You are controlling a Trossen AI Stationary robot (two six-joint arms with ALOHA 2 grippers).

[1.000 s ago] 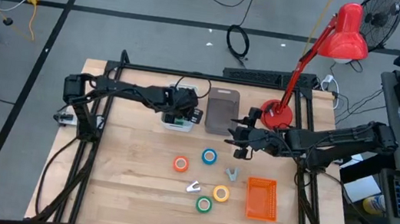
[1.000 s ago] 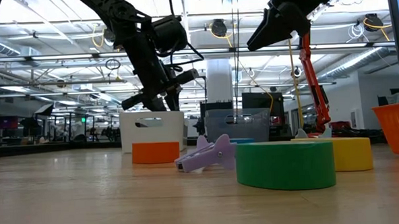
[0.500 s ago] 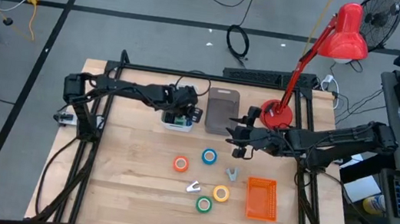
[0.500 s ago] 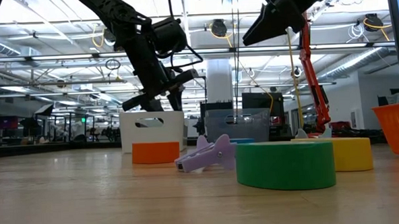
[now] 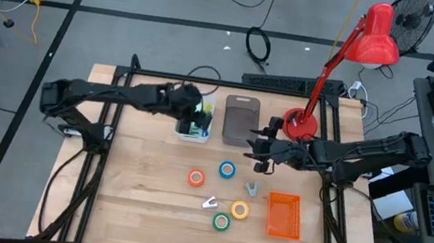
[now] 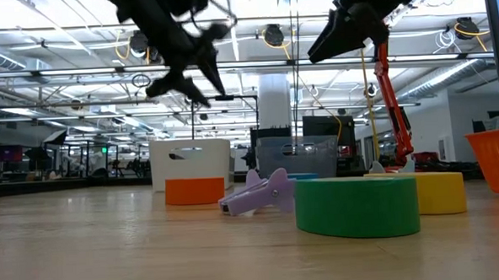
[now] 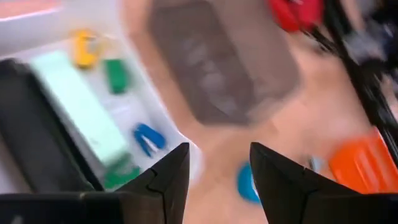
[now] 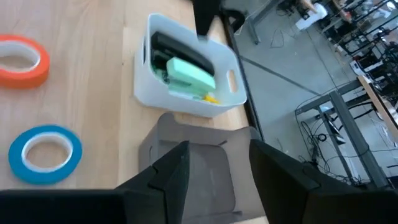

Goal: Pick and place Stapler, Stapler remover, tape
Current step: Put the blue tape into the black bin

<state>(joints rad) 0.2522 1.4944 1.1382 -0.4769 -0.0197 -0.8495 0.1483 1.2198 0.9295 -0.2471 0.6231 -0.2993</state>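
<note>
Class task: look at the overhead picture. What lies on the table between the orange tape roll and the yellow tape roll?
In the high view, a small pale staple remover lies between the orange tape roll and the yellow tape roll, slightly nearer the table's front edge than a straight line between them.

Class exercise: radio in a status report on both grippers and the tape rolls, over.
Left gripper open above white bin. Right gripper open, empty, above table. Orange tape, blue tape, yellow tape, green tape on table; nothing blocking.
</note>
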